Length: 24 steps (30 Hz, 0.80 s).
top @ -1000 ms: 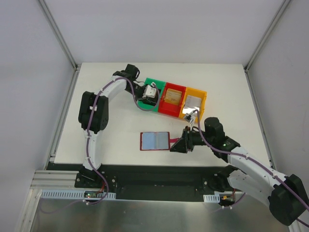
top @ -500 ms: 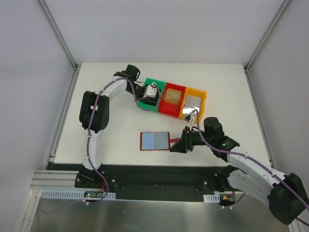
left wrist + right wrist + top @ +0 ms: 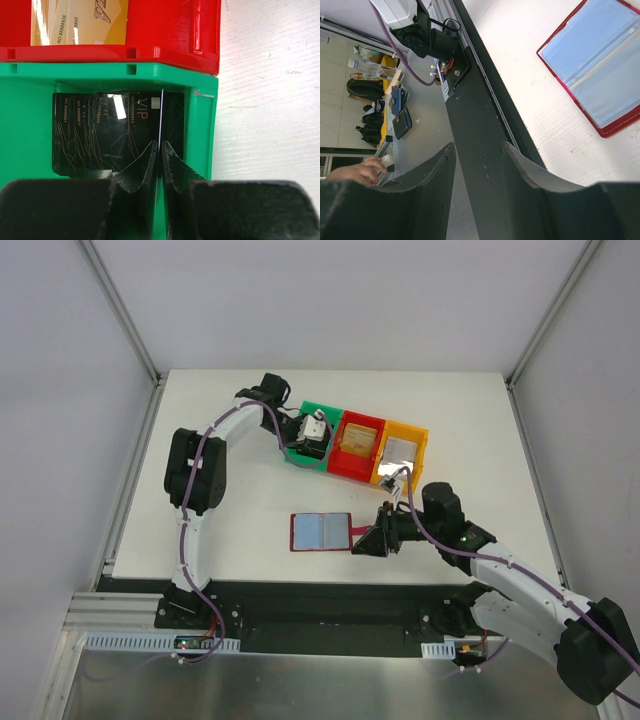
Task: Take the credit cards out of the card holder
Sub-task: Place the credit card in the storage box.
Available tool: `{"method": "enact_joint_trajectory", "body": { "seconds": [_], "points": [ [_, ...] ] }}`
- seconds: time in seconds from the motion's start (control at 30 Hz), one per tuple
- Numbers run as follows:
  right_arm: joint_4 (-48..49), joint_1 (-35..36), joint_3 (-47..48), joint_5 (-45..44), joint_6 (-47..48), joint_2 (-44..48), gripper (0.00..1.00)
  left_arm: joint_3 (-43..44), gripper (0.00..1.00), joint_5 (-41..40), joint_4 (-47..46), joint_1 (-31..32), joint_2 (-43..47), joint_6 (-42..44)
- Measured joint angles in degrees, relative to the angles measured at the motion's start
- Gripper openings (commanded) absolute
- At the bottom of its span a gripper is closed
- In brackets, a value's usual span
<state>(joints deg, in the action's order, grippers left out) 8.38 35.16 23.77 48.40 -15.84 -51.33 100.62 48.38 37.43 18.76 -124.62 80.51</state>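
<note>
Straight beyond the card holder [image 3: 320, 531], which lies open and flat on the white table [image 3: 220, 530] with its blue-grey pockets up, sits the green bin [image 3: 322, 409]. The left gripper [image 3: 160, 155] hangs over that bin, its jaws drawn in to a slit and pinching a thin card [image 3: 161, 115] that stands edge-on (its colour does not show from that angle). Black cards [image 3: 100, 130] lie fanned on the bin floor under it. Beyond the card holder and a little to the right, the red bin [image 3: 165, 30] touches the green one and holds tan-gold cards [image 3: 85, 20]. Just right of the card holder, close to its red tab [image 3: 355, 530], the right gripper [image 3: 368, 543] hovers well above the table with its fingers moderately apart and nothing between them. Beyond the card holder and further right, the orange bin [image 3: 424, 445] holds a silvery grey card [image 3: 400, 450].
</note>
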Motion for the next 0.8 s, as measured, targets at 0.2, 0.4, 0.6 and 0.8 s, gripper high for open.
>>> {"method": "enact_joint_trajectory", "body": {
  "seconds": [0.2,0.4,0.6,0.8],
  "points": [
    [0.0,0.0,0.0,0.0,0.0,0.0,0.44,0.0,0.34,-0.7,-0.6,0.0,0.0,-0.5],
    [0.0,0.0,0.0,0.0,0.0,0.0,0.45,0.0,0.45,-1.0,-1.2,0.0,0.0,-0.6],
    [0.1,0.0,0.0,0.0,-0.1,0.0,0.45,0.2,0.99,-1.0,-3.8,0.0,0.2,-1.4],
    [0.4,0.0,0.0,0.0,-0.5,0.0,0.45,0.2,0.99,-1.2,-4.6,0.0,0.2,-1.9]
  ]
}}
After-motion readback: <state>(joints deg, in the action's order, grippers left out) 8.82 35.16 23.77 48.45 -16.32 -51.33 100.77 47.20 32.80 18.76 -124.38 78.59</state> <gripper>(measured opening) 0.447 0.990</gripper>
